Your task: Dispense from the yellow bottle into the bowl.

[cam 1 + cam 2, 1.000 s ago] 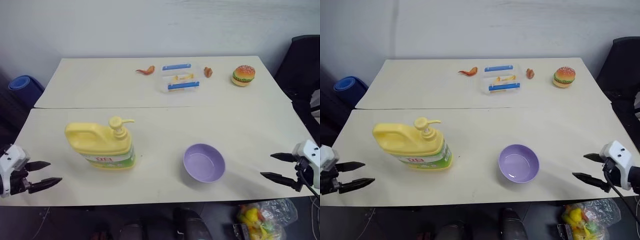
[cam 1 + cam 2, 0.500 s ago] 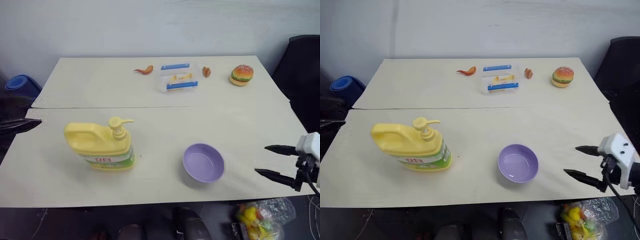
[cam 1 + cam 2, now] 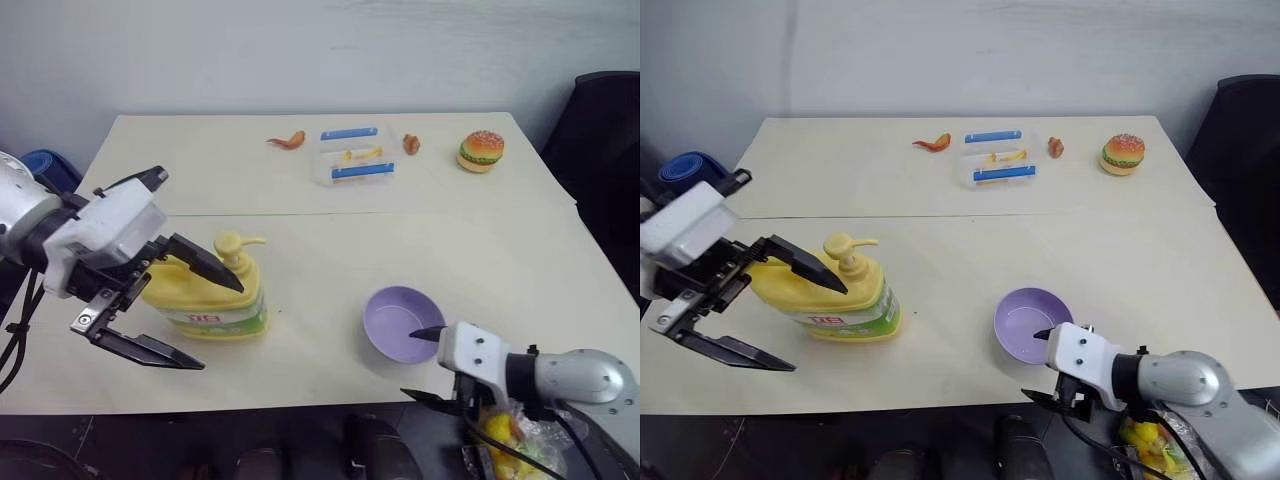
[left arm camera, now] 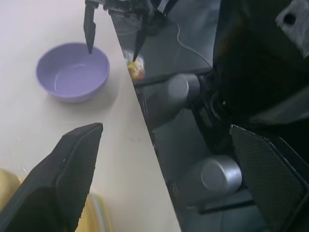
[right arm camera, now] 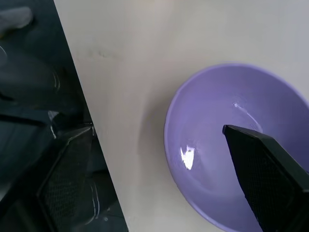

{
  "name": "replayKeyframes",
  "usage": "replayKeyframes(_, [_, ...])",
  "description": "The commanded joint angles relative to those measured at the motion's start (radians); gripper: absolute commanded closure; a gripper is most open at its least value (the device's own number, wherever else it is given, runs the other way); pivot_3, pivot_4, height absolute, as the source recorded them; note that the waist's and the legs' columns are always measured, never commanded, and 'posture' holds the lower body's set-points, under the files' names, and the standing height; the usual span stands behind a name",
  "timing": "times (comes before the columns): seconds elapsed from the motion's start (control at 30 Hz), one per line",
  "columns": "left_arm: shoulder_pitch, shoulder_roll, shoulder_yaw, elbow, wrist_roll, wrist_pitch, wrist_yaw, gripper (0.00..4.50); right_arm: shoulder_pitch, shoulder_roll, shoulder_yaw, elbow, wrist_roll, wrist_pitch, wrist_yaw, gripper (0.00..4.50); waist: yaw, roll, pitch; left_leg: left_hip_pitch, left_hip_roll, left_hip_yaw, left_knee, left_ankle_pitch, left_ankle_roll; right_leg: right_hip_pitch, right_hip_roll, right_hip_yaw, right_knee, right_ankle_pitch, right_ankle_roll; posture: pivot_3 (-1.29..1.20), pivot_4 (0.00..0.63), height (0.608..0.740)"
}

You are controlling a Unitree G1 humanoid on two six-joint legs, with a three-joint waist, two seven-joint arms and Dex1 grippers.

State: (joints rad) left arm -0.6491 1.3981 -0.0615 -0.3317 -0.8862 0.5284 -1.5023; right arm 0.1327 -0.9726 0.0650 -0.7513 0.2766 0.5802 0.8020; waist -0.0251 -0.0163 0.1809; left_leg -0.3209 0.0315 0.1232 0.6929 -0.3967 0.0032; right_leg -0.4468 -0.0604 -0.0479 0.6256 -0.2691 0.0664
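step: reach in | yellow bottle [image 3: 205,295] upright, bench [image 3: 330,240] left; bowl [image 3: 403,323] near front edge | left gripper [image 3: 185,315] spread beside bottle, right gripper [image 5: 159,169] spread straddling bowl rim | advice: close gently on rim, slide bowl under spout before pumping

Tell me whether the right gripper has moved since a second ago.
Yes. The right gripper has swung in from the table's right edge toward the bowl, and now sits open at the bowl's near rim.
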Motion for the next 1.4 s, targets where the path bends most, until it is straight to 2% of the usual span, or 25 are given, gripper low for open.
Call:
replayKeyframes(0.03, [-0.044,-0.001,-0.040,0.031,0.036,-0.063,-0.112,0.00,-0.035,0.046,0.096,0.051,-0.094,-0.036,-0.046,0.06,0.000,0.000,0.000,0.000,0.000,0.000,0.001,0.000,0.000,0.000,0.000,-0.001,0.000,0.000,0.000,0.00,0.150,0.740])
replayKeyframes(0.13, [-0.071,-0.009,-0.058,0.039,0.021,-0.054,-0.112,0.00,-0.058,0.092,0.143,0.119,-0.143,-0.054,-0.074,0.06,0.000,0.000,0.000,-0.002,0.000,0.000,0.003,-0.001,0.002,0.000,0.000,-0.001,0.000,0.000,0.000,0.00,0.150,0.740])
replayKeyframes(0.4, [-0.124,-0.038,-0.086,0.059,0.029,-0.042,-0.112,0.00,-0.051,0.125,0.150,0.193,-0.190,-0.120,-0.073,2.58,0.002,0.000,0.000,-0.002,0.000,0.000,0.006,-0.002,0.005,0.000,0.000,0.000,0.000,0.001,0.002,0.00,0.150,0.740])
replayKeyframes(0.57, [-0.150,-0.066,-0.095,0.063,0.039,-0.033,-0.112,0.00,-0.052,0.135,0.143,0.228,-0.208,-0.148,-0.074,2.58,0.003,0.000,0.000,-0.003,0.000,0.000,0.007,-0.002,0.005,0.000,0.000,0.000,0.001,0.001,0.002,0.00,0.150,0.740])
replayKeyframes(0.77, [-0.165,-0.105,-0.083,0.065,0.047,-0.004,-0.112,0.00,-0.057,0.138,0.129,0.254,-0.219,-0.177,-0.067,4.40,0.003,-0.001,0.000,-0.002,0.000,0.000,0.007,-0.002,0.005,0.000,0.000,0.000,0.001,0.001,0.002,0.00,0.150,0.740])
replayKeyframes(0.87, [-0.172,-0.125,-0.068,0.072,0.056,0.014,-0.109,0.00,-0.072,0.140,0.112,0.239,-0.209,-0.165,-0.057,4.45,0.004,-0.002,0.000,-0.002,0.000,0.000,0.007,-0.002,0.005,0.001,0.000,0.000,0.001,0.001,0.003,0.00,0.150,0.740])
replayKeyframes(1.03, [-0.253,-0.169,-0.025,0.147,0.041,0.090,-0.053,0.00,-0.178,0.050,0.050,0.159,-0.136,-0.127,0.072,4.45,0.004,-0.001,0.000,-0.003,0.000,0.000,0.009,-0.002,0.005,0.001,0.000,0.000,0.001,0.002,0.004,0.00,0.150,0.740])
replayKeyframes(1.2, [-0.403,-0.233,0.026,0.329,0.057,0.172,0.001,0.00,-0.475,-0.013,0.091,0.205,-0.101,-0.128,0.239,4.45,-0.002,-0.001,0.000,-0.002,0.000,0.000,0.009,-0.002,0.005,0.000,0.000,-0.001,0.002,0.002,0.004,0.00,0.150,0.740])
replayKeyframes(1.33, [-0.460,-0.273,0.030,0.441,0.125,0.170,0.002,0.00,-0.728,0.048,0.212,0.305,-0.110,-0.114,0.359,4.45,-0.001,-0.001,0.001,-0.002,0.001,-0.001,0.008,-0.002,0.005,0.000,0.001,-0.002,0.002,0.002,0.003,0.00,0.150,0.740])
replayKeyframes(1.37, [-0.459,-0.274,0.031,0.454,0.132,0.177,-0.013,0.39,-0.791,0.075,0.257,0.334,-0.122,-0.121,0.393,4.50,-0.002,-0.001,0.001,-0.002,0.000,-0.001,0.008,-0.002,0.005,0.000,0.001,-0.002,0.002,0.002,0.003,0.00,0.150,0.740])
replayKeyframes(1.4, [-0.452,-0.274,0.031,0.459,0.138,0.180,-0.027,0.53,-0.842,0.100,0.299,0.364,-0.139,-0.135,0.422,4.50,-0.004,0.000,0.001,-0.002,0.000,-0.001,0.008,-0.002,0.005,0.000,0.001,-0.002,0.002,0.002,0.003,0.00,0.150,0.740])
